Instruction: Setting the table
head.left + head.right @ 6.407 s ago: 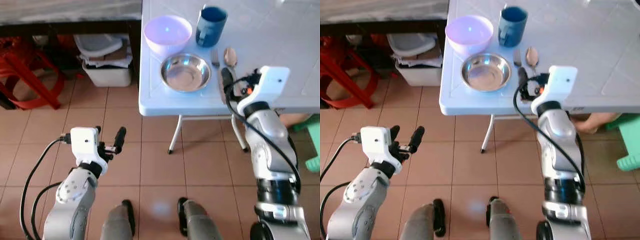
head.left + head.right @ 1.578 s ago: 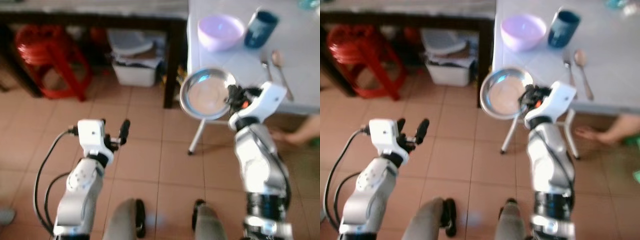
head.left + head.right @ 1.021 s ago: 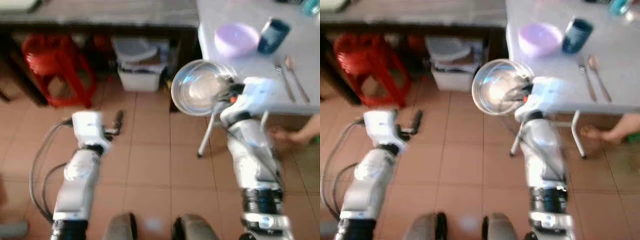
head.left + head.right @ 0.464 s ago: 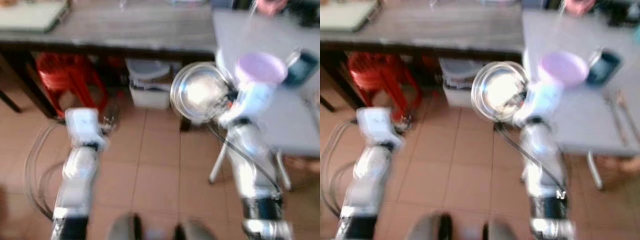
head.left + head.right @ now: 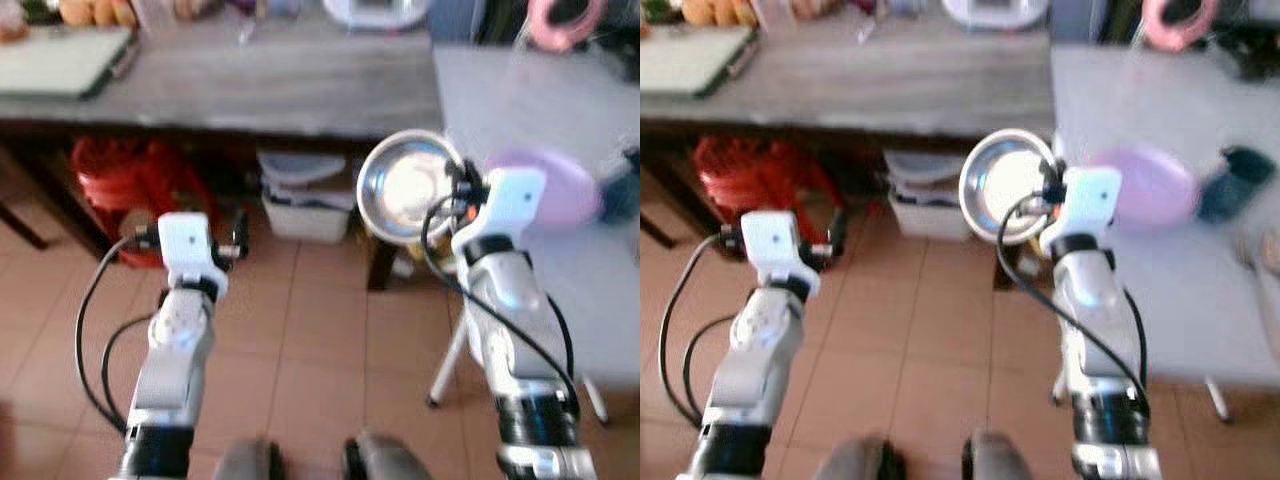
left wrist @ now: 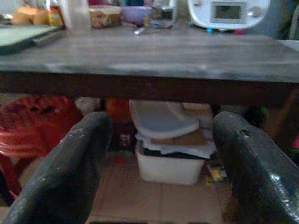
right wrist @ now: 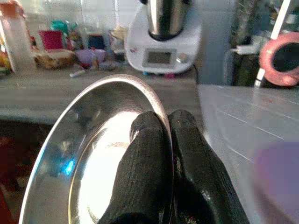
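Note:
A shiny steel bowl (image 5: 408, 187) hangs tilted in the air beside the left edge of the white table (image 5: 520, 95), in front of the dark wooden counter (image 5: 250, 90). My right gripper (image 7: 167, 122) is shut on the bowl's rim, one finger inside (image 7: 145, 163) and one outside. On the white table sit a purple bowl (image 5: 1145, 185) and a blue mug (image 5: 1235, 180), both blurred. My left gripper (image 6: 159, 126) is held just above table height, open, with nothing between its fingers, facing the space under the counter.
Under the counter stand a red stool (image 5: 130, 185) and a white bin (image 5: 310, 200) with a lid. A white kitchen appliance (image 7: 163, 42), jars and food sit at the counter's back. Tiled floor (image 5: 300, 350) lies below me.
The whole view has swung up and toward the dark counter, so the camera has moved. The steel bowl stays clamped in my right gripper, off the white table where it earlier rested.

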`<state>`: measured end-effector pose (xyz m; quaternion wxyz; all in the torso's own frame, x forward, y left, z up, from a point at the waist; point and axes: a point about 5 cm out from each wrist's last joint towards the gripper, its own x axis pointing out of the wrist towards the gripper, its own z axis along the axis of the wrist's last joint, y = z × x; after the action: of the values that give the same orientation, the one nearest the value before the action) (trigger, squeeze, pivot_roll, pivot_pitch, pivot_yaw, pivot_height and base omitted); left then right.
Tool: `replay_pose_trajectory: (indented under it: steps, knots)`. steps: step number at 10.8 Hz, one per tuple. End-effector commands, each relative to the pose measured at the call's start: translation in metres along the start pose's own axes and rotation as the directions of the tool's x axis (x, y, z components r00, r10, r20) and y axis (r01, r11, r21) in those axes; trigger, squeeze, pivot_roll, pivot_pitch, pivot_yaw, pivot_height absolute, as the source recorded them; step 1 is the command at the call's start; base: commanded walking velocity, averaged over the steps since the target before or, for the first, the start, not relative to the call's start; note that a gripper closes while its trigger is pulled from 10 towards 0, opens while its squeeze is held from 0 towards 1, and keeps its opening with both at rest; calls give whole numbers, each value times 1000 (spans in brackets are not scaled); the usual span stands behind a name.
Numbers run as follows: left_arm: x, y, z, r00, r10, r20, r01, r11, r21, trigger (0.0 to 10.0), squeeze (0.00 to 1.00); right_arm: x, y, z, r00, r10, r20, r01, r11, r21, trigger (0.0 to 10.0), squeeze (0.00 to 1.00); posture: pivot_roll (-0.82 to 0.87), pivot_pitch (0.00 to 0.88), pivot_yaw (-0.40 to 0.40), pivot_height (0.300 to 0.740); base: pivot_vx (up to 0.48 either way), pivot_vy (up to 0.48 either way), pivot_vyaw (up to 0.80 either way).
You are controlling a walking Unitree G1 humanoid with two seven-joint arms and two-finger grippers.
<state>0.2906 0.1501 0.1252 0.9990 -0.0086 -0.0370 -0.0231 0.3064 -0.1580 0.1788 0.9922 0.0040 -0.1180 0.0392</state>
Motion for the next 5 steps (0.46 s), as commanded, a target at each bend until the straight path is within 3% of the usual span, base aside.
replay_pose_trajectory:
  steps: [1, 5]
  knots:
    - [-2, 6, 1, 1000, 12, 3, -12, 1000, 22, 10000, 0, 1, 9, 6, 999, 27, 30, -27, 999, 17, 0, 0, -81, 141, 23, 740, 431, 0, 0]
    - [-2, 4, 1, 1000, -1, 9, 1, 999, 50, 10000, 0, 0, 9, 6, 999, 22, 32, -23, 1000, 11, 0, 0, -84, 148, 27, 740, 393, 275, 0]
